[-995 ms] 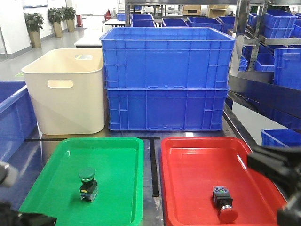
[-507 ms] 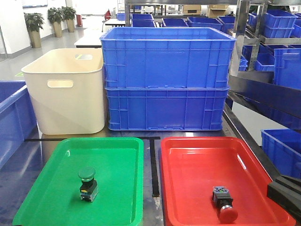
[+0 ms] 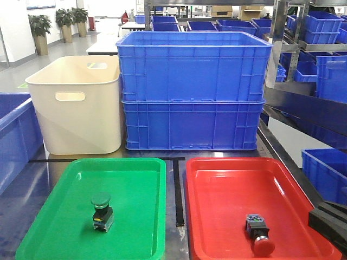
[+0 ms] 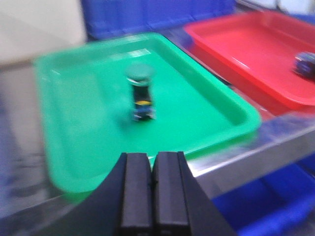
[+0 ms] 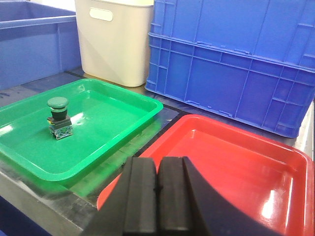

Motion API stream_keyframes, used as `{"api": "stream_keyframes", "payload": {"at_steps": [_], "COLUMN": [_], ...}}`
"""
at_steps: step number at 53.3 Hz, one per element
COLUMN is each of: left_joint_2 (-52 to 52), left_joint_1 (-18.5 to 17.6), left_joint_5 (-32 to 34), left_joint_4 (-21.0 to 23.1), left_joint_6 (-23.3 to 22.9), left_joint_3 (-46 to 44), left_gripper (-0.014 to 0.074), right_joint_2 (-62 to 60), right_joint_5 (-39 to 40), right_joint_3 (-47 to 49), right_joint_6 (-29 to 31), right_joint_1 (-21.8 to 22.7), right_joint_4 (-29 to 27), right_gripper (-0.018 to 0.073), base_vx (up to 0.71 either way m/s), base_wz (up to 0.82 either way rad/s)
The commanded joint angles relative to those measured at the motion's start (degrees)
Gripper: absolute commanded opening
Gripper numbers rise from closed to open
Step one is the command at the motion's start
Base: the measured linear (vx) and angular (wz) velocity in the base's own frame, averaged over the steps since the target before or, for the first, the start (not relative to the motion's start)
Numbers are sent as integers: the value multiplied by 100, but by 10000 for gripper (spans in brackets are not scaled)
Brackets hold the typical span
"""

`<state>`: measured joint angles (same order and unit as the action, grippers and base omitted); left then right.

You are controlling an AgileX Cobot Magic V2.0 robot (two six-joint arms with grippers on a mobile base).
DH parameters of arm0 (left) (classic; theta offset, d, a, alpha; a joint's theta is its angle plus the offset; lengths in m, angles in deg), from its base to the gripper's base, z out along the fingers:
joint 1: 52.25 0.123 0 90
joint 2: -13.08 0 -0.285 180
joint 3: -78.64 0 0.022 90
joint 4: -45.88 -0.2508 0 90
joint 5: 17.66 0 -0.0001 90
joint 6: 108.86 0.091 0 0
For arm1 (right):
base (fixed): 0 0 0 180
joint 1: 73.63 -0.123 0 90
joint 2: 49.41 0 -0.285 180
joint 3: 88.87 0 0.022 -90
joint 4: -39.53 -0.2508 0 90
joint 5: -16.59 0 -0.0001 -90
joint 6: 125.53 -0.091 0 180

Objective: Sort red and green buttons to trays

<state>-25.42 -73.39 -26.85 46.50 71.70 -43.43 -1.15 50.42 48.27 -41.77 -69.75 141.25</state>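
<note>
Since both sets of jaws were pressed shut and empty, sorting looked finished: green button (image 3: 101, 210) stood upright in the green tray (image 3: 138, 173), red button (image 3: 258, 234) lay tipped in the red tray (image 3: 227, 179). Light, rigid things; I'd grab the blocky base, not that slick cap.

left wrist view blurred | red button (image 4: 305, 64) cut by edge
</note>
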Motion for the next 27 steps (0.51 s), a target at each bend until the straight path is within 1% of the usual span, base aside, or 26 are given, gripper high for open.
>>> {"api": "stream_keyframes", "payload": {"at_steps": [1, 5, 11, 15, 16, 17, 19, 27], "left_joint_2": [777, 1513, 2495, 3050, 3214, 3301, 3248, 3182], "left_joint_1": [286, 539, 803, 868, 879, 879, 879, 879], "left_joint_5": [667, 683, 714, 717, 589, 468, 484, 507], "left_joint_4": [-27, -27, 29, 18, 18, 18, -62, -12], "left_joint_6": [35, 35, 35, 35, 35, 35, 35, 18], "left_joint_3": [447, 1126, 1832, 2146, 2147, 2128, 2128, 2128], "left_gripper": [-6, -6, -6, -6, -6, -6, -6, -6], "right_joint_2": [-15, -15, -15, -15, -15, -15, -15, -15], "right_joint_5": [-153, -153, -153, -153, -153, -153, -153, -155], "right_joint_3": [169, 169, 169, 169, 169, 169, 169, 169], "right_joint_6": [-3, -3, -3, -3, -3, -3, -3, 3], "right_joint_1": [27, 27, 27, 27, 27, 27, 27, 21], "right_joint_4": [-16, -16, -16, -16, -16, -16, -16, -10], "right_gripper": [-10, -10, -10, -10, -10, -10, -10, -10], "base_vx": [0, 0, 0, 0, 0, 0, 0, 0], "base_wz": [0, 0, 0, 0, 0, 0, 0, 0]}}
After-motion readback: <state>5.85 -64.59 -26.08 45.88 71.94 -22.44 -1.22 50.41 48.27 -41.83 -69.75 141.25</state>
